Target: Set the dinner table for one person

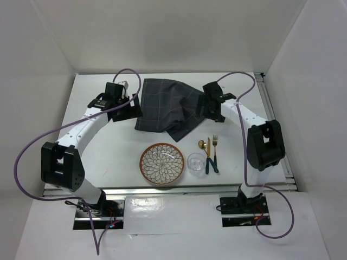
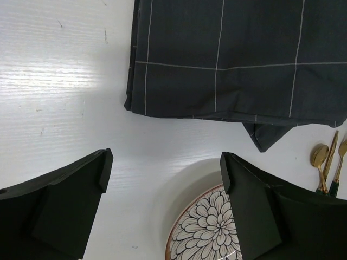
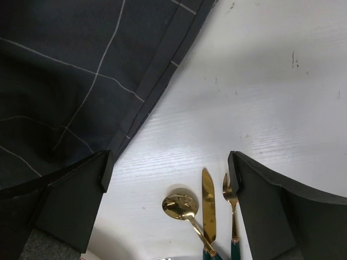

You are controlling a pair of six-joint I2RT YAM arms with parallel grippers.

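Evidently cloth stage: left end effector (image 2: 162, 169) and right end effector (image 3: 169, 169) hung open, flanking the checked cloth (image 1: 161, 111). Next probably needs edge grips.

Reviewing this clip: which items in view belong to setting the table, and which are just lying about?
Belong to the job:
dinner table, patterned plate, glass, gold spoon, knife, fork, checked cloth (probably a placemat or napkin).

Lying about:
nothing loose; only the purple cables, which are part of the rig.
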